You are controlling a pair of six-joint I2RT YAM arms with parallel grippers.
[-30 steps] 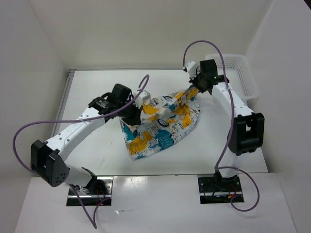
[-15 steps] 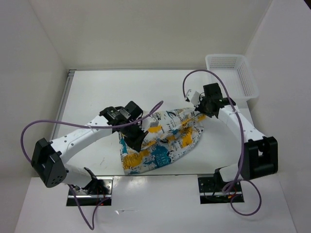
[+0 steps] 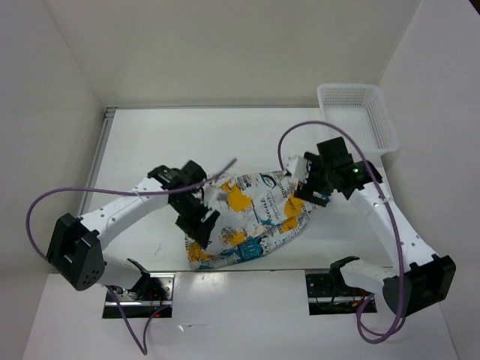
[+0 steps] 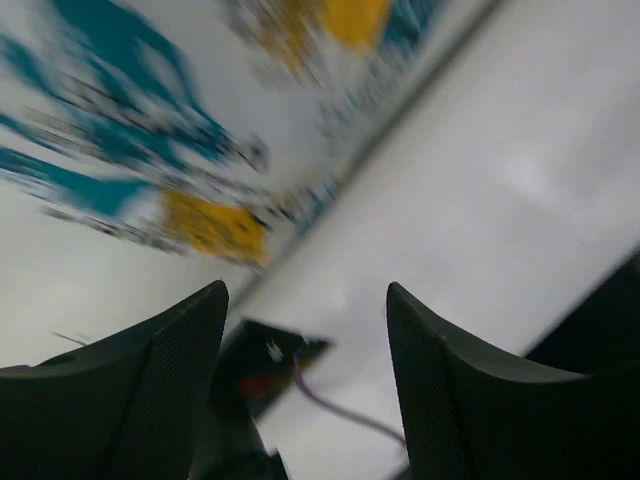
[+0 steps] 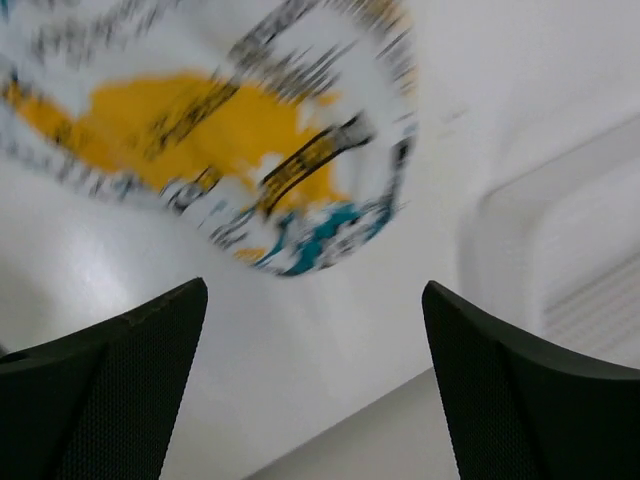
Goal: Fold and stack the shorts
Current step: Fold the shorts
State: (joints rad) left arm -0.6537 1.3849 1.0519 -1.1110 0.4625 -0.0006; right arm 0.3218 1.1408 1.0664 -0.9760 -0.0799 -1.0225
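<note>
Left gripper (image 4: 305, 380): fingers spread, nothing between them. Right gripper (image 5: 310, 380): gaping too, and empty. The shorts (image 3: 255, 217) lie bunched on the table (image 3: 150, 142), long axis running 8 to 2 o'clock from above. Left sits at their 9 o'clock edge, right at their 2 o'clock end, both close. The basket (image 3: 346, 87) is well apart at 1 o'clock and looks out of the way.

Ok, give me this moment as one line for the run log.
white tropical-print fabric shorts: rumpled heap on white table | left claw: open, empty | right claw: open, empty
</note>
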